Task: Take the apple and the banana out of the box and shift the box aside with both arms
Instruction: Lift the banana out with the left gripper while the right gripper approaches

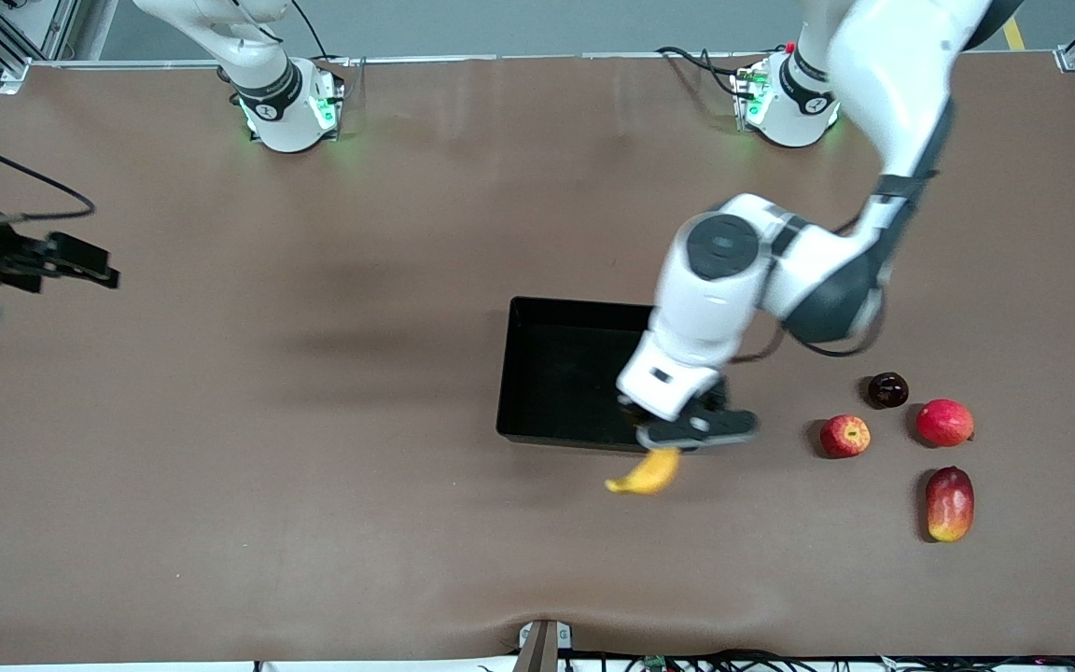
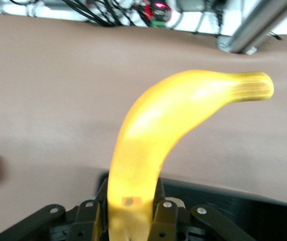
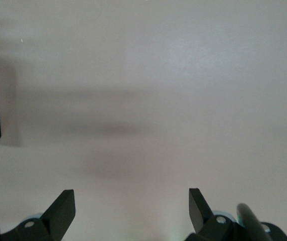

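- Left gripper [image 1: 677,437] is clamped on the banana [image 1: 647,473], over the box [image 1: 564,373] wall nearest the camera.
- Banana points toward 7 o'clock, to bare table.
- Right gripper [image 3: 132,211] is moving, jaws apart.

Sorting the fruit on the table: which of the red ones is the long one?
The mango, oblong and red-yellow, nearest the front camera; the apple and the plain red fruit are round.

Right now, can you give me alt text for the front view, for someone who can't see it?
The left gripper holds the banana over the near edge of the black box, on a brown table. The apple sits on the table toward the left arm's end, beside a mango, a red fruit and a dark fruit. The right gripper is moving, open, at its end.
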